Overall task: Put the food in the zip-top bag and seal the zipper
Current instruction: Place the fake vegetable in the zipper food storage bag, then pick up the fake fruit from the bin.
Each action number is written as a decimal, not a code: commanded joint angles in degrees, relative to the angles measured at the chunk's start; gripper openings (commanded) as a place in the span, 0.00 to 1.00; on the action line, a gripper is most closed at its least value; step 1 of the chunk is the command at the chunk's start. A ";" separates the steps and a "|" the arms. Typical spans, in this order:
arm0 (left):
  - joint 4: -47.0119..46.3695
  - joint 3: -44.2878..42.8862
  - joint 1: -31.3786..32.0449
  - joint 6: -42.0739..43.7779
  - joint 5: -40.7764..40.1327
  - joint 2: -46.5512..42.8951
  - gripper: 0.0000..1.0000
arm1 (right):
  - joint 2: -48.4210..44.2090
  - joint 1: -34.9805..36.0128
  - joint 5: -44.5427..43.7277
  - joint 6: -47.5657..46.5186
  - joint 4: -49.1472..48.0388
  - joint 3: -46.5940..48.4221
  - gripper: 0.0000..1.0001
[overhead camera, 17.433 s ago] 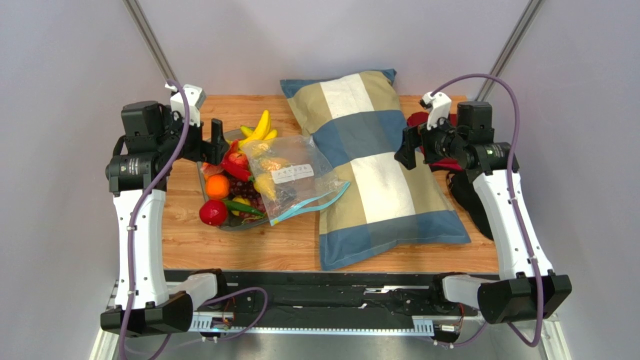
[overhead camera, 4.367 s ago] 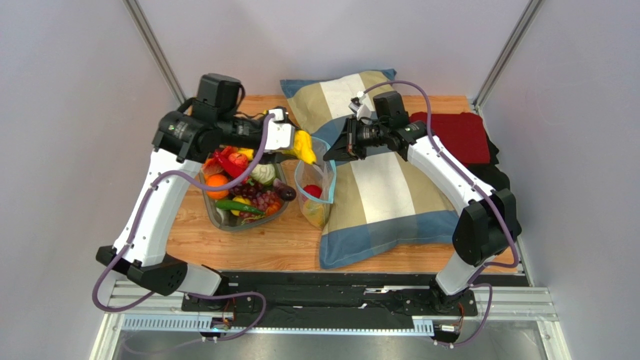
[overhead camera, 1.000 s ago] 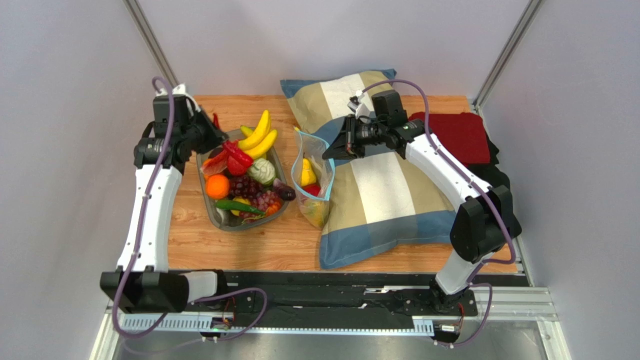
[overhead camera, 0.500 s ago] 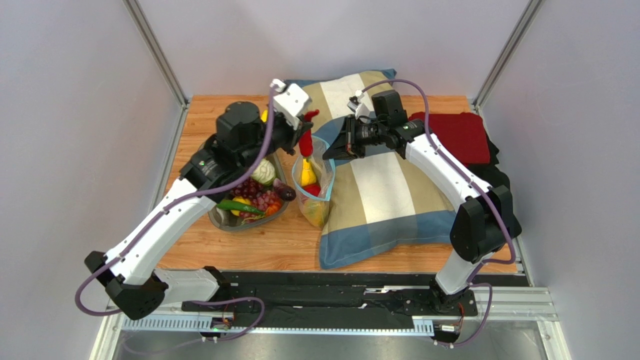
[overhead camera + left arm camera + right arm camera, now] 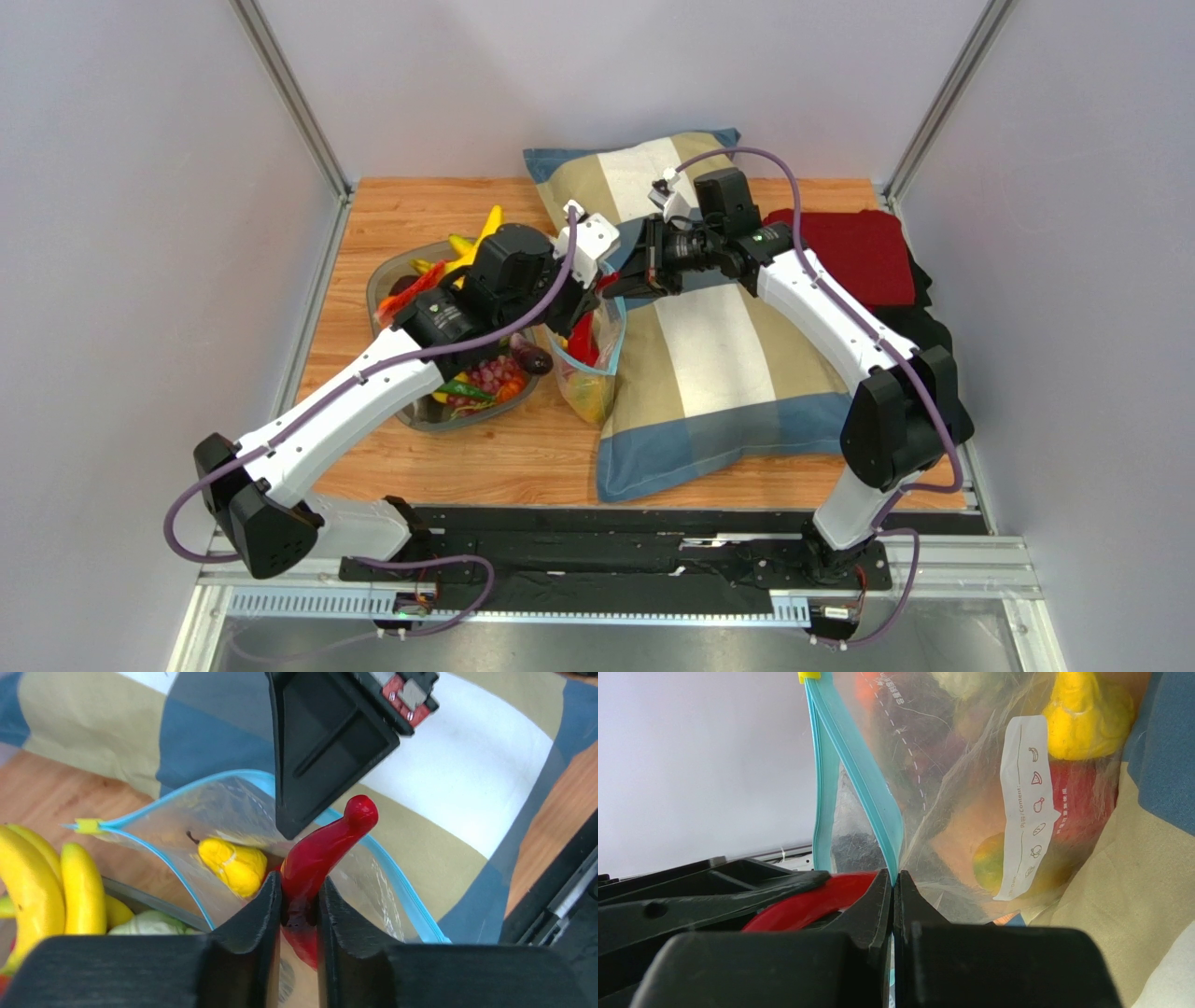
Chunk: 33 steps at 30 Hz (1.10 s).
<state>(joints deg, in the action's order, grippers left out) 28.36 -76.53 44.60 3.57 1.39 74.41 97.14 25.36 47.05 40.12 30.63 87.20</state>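
The zip-top bag (image 5: 592,375) stands upright against the pillow with its mouth open. My right gripper (image 5: 894,882) is shut on the light-blue zipper (image 5: 861,798) at the mouth's far edge and holds it up. My left gripper (image 5: 300,896) is shut on a red chili pepper (image 5: 323,850) and hangs over the open mouth (image 5: 586,315); the pepper's lower end is inside the bag. A yellow piece (image 5: 231,864) and other food lie in the bag, behind its white label (image 5: 1029,805). Bananas (image 5: 42,882) and more food remain in the dish.
A greyish clear dish (image 5: 393,266) with grapes, bananas and other toy food stands left of the bag. The checked pillow (image 5: 716,350) lies to the bag's right, with a dark red cloth (image 5: 856,252) beyond it.
My left arm has swung from the dish to the bag with the red pepper and lowered it into the mouth. The right gripper has moved across to the bag, which now stands upright.
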 commanded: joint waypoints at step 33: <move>16.74 7.72 -61.56 0.27 22.60 -7.46 0.96 | -0.73 -0.14 0.94 -2.15 0.13 2.36 0.00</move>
<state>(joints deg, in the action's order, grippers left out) 51.00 -68.05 -16.67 -2.59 19.86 65.10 97.14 25.32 47.05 38.50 30.92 87.37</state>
